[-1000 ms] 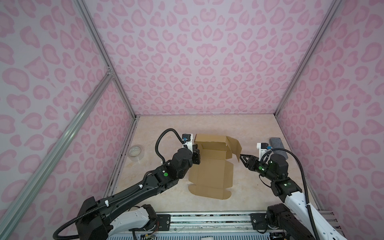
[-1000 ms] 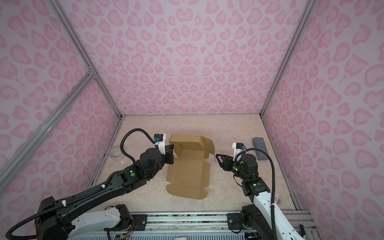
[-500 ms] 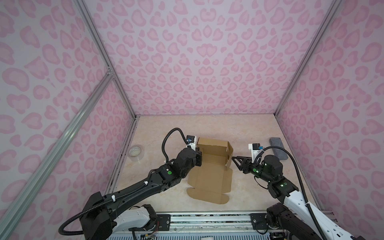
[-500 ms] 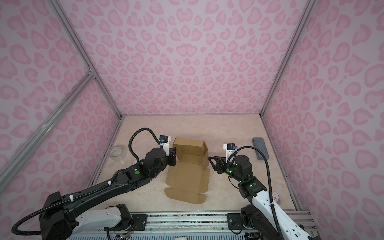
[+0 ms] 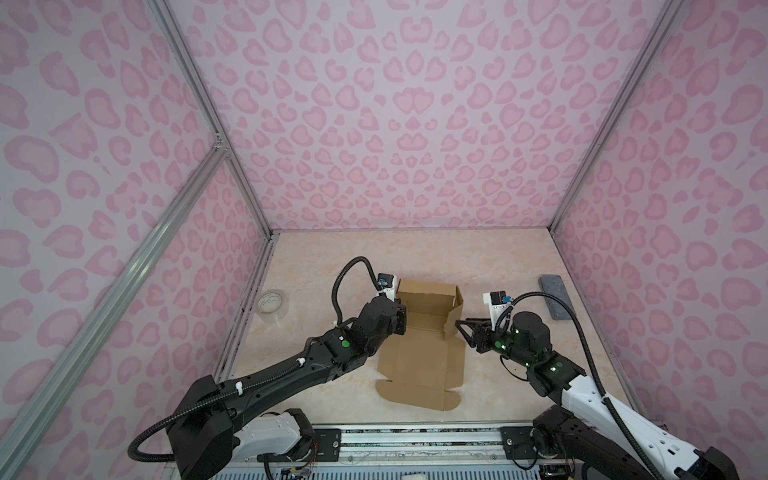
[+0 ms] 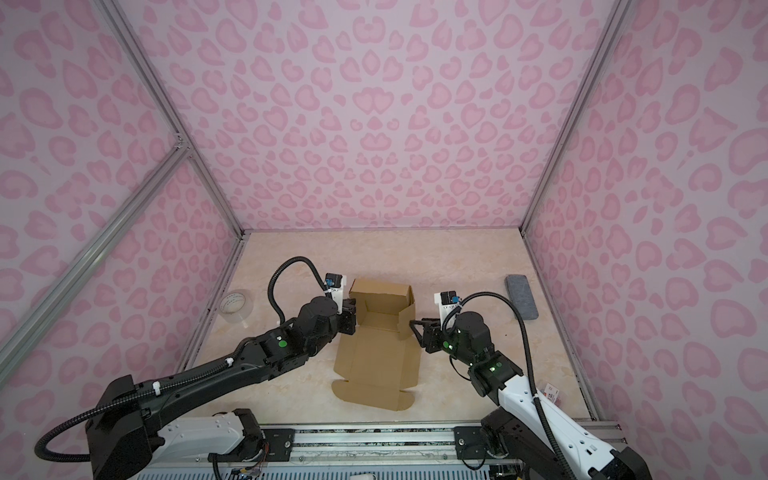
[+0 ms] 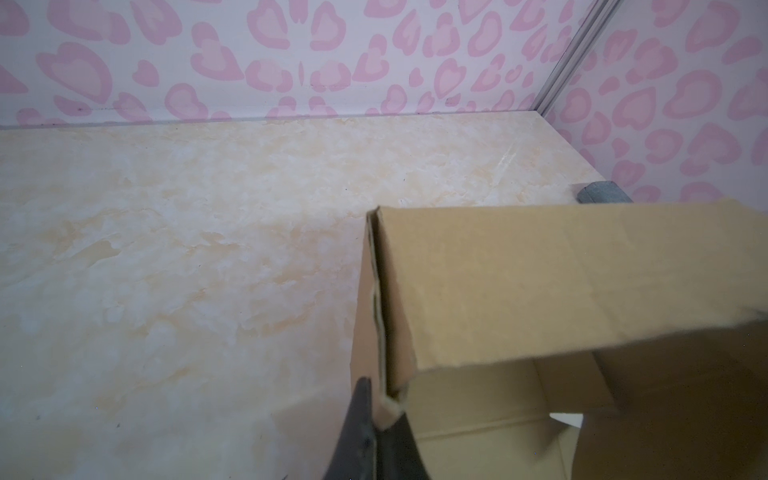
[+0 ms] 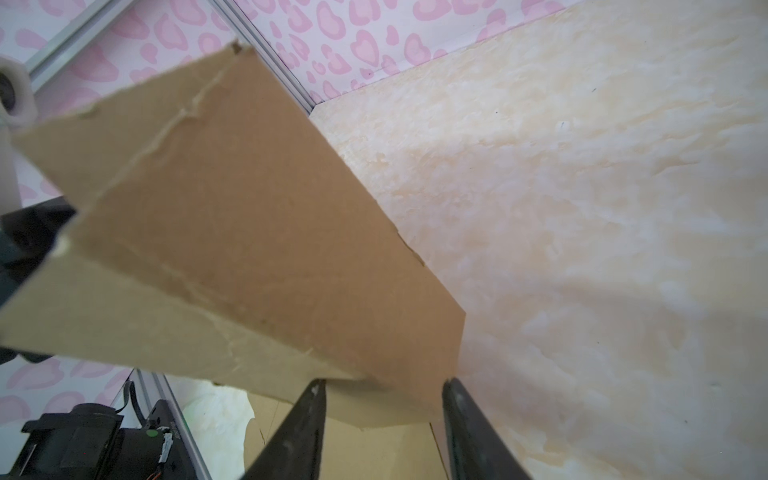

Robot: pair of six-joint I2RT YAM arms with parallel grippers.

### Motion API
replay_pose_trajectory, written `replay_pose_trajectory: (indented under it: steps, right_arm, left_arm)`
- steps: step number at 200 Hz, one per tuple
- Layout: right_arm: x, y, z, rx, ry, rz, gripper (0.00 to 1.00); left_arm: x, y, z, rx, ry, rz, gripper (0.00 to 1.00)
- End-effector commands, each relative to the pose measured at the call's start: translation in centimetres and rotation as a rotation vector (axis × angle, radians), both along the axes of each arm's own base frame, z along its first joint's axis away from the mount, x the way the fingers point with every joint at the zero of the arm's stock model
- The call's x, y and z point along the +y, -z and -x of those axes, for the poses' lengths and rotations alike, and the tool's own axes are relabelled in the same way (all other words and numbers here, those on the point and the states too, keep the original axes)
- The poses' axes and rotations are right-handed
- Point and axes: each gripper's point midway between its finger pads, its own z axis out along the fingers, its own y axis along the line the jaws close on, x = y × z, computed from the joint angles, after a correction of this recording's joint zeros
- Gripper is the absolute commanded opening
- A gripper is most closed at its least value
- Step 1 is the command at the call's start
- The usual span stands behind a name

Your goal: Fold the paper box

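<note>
- While your left jaws clamp the raised left wall of the paper box [image 5: 424,353], which sits mid-tabletop [image 5: 498,257], a hard tug could tear that corner.
- Right jaws stand parted at the right flap; if you close them off-line, it could crumple.

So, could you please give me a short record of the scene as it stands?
paper box: partly folded; back and side walls raised, front panel flat on table
left hand: shut on box's left wall
right hand: open, at the raised right flap
elsewhere: tape roll at left, grey block at right
</note>
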Motion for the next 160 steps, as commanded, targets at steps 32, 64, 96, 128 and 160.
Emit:
replay_pose_trajectory:
  steps: [32,64,96,128,160]
  right_arm:
    - [0.7,-0.3,-1.3,-0.103,0.034,0.121,0.48]
    - [0.2,0.5,-2.0,-0.104,0.082,0.189,0.48]
    - [0.4,1.1,-2.4,-0.104,0.084,0.210,0.47]
    - [0.4,1.8,-2.6,-0.117,0.083,0.238,0.46]
    - [0.5,2.7,-2.8,-0.124,0.083,0.254,0.45]
  left_arm:
    - [-0.3,0.8,-0.5,-0.037,-0.011,-0.005,0.02]
    - [-0.3,1.8,-0.2,-0.072,-0.024,-0.044,0.02]
    - [-1.0,1.5,0.0,-0.159,-0.036,-0.060,0.02]
    - [-1.5,2.1,0.3,-0.191,-0.018,-0.066,0.02]
    - [-1.7,2.8,0.2,-0.206,-0.018,-0.095,0.02]
